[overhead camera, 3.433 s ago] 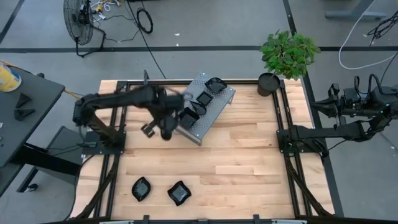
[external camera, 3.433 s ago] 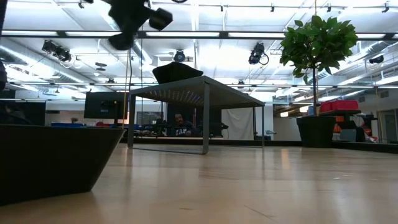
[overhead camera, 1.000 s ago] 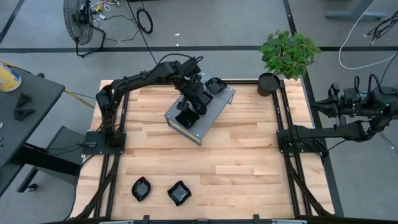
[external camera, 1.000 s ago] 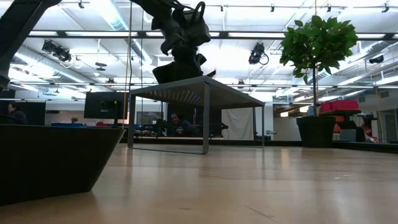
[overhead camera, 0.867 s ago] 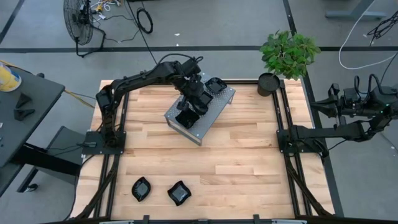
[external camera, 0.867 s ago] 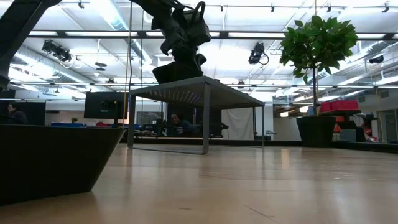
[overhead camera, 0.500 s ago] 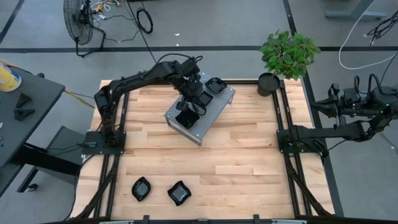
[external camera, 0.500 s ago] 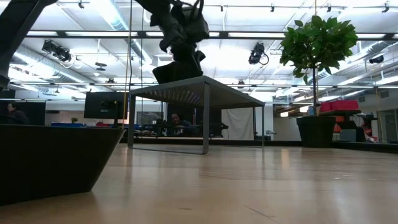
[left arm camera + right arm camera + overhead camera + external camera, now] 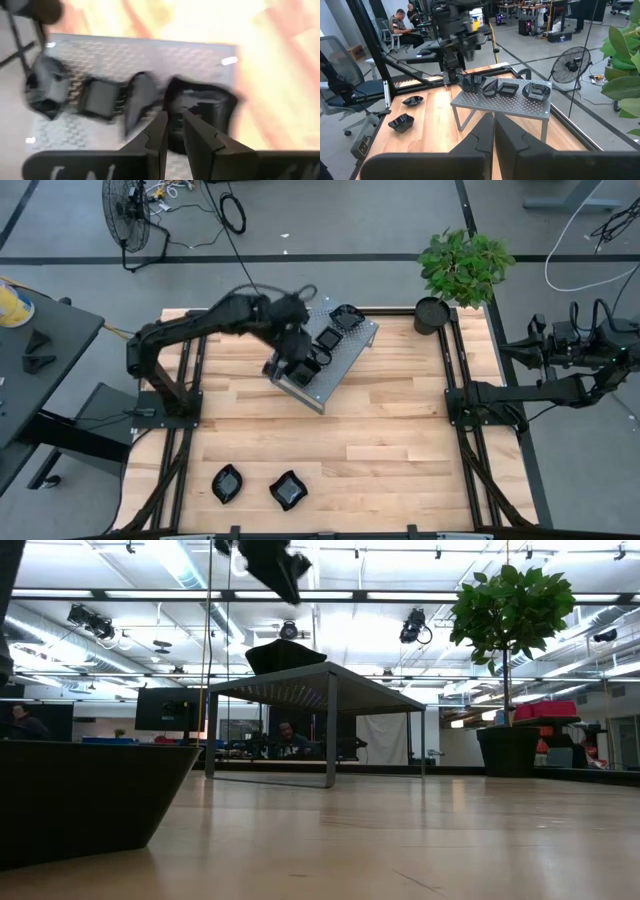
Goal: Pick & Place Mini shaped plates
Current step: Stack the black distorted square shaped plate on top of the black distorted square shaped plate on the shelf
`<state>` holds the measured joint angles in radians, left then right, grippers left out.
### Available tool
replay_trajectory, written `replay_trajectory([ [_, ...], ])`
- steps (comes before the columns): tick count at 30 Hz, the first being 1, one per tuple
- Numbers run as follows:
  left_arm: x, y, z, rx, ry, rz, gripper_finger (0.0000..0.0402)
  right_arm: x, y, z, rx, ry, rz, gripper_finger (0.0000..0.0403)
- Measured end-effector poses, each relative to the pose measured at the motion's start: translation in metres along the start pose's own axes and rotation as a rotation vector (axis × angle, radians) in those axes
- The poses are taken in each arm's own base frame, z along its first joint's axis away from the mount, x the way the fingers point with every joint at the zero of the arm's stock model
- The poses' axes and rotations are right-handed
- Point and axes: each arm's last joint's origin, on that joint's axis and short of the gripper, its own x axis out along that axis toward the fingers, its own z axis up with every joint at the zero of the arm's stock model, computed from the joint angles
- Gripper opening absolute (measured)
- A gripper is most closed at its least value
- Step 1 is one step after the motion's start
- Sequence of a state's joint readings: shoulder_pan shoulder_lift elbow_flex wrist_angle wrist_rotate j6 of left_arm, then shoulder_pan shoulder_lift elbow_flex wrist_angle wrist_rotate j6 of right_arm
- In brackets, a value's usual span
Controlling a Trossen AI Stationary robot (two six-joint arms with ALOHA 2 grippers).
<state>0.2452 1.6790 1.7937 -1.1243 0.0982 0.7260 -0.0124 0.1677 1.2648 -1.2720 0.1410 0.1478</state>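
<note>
Mini shaped plates (image 9: 318, 347) sit on the grey metal rack (image 9: 350, 350), at three o'clock from the left gripper (image 9: 287, 366), whose fingers look slightly apart, gripping nothing. No writing can be read.

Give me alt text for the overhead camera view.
The left gripper hovers over the near end of a perforated grey metal stand carrying small black plates. Two more plates sit at the table's front; the right arm waits off the right edge.
</note>
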Motion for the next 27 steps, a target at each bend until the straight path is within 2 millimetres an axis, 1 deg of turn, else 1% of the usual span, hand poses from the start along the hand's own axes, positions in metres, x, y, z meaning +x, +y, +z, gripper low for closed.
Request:
replay_trajectory([
  [4,-0.009,-0.033,0.015,-0.012,0.022,-0.07,0.0064,0.0,0.0,0.0,0.0,0.0,0.0,0.002],
  [10,-0.013,-0.075,0.023,-0.021,0.134,-0.201,0.0064,0.0,0.0,0.0,0.0,0.0,0.0,0.002],
  [14,-0.014,-0.095,0.029,-0.005,0.162,-0.246,0.0064,0.0,0.0,0.0,0.0,0.0,0.0,0.002],
  [18,-0.015,-0.109,0.038,-0.073,0.155,-0.25,0.0065,0.0,0.0,0.0,0.0,-0.001,0.0,0.002],
  [20,-0.012,-0.118,0.041,-0.117,0.156,-0.254,0.0065,0.0,0.0,0.0,0.0,0.0,0.0,0.002],
  [23,-0.001,-0.133,0.041,-0.163,0.185,-0.261,0.0066,0.0,0.0,0.0,0.0,0.0,0.0,0.002],
  [27,0.012,-0.155,0.04,-0.218,0.229,-0.281,0.0086,0.0,0.0,0.0,0.0,0.0,0.0,0.002],
])
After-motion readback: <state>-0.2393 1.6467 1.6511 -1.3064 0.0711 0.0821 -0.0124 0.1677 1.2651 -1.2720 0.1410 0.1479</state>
